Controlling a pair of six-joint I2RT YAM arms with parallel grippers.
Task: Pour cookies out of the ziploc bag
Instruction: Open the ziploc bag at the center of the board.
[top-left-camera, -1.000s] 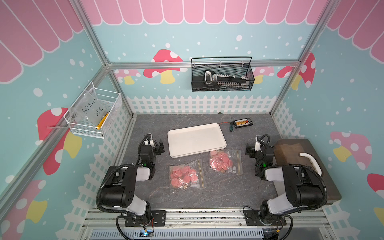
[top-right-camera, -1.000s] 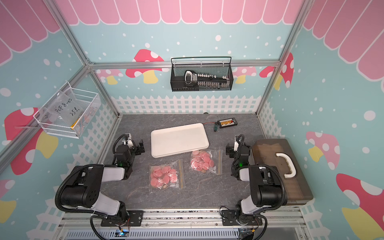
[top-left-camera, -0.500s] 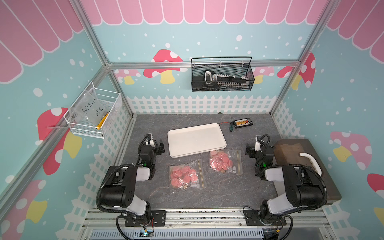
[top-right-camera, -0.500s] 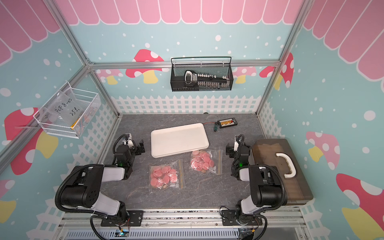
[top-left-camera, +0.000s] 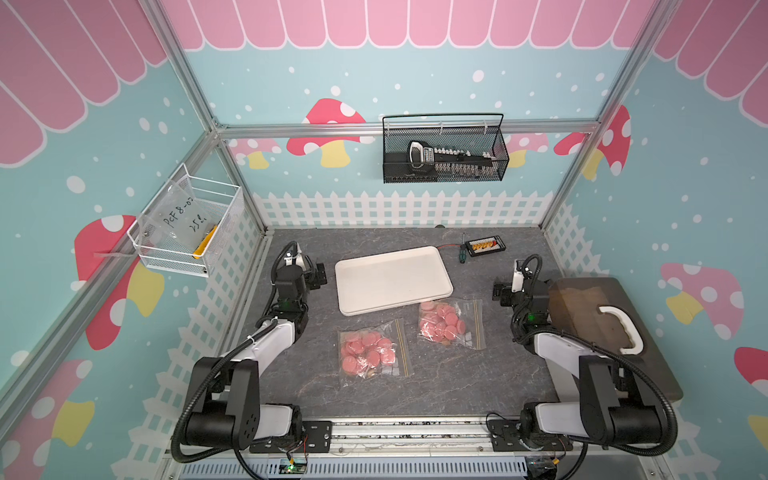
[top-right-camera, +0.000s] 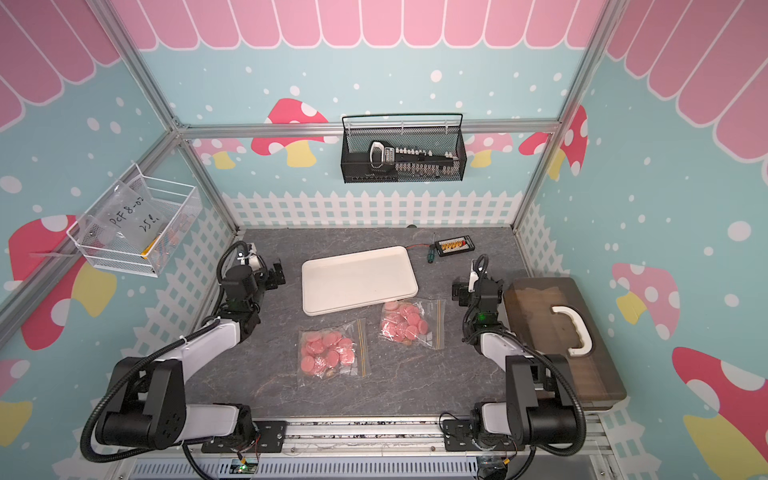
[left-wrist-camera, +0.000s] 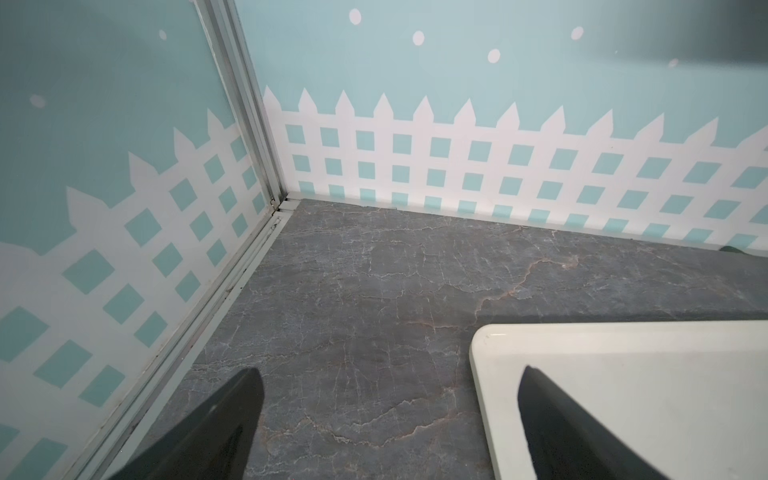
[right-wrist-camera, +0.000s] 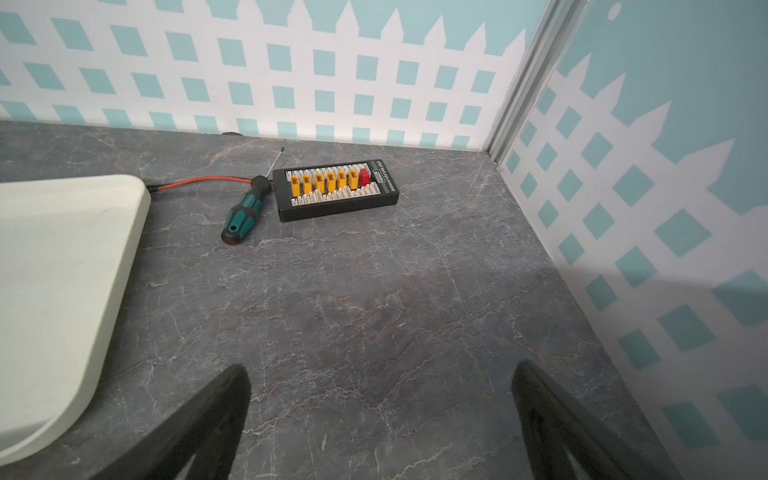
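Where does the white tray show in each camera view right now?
In a top view: white tray, middle of the table, just beyond the two cookie bags.
In a top view: same place.
Left wrist: one rounded corner only.
Right wrist: one end, near the screwdriver.
Shared landmark: the white picket fence along the back wall, in all four.

Teal walls (top-left-camera: 415, 62) with painted mushrooms and white picket fence (top-left-camera: 399, 208) enclose a grey marbled tabletop (top-left-camera: 436, 382).
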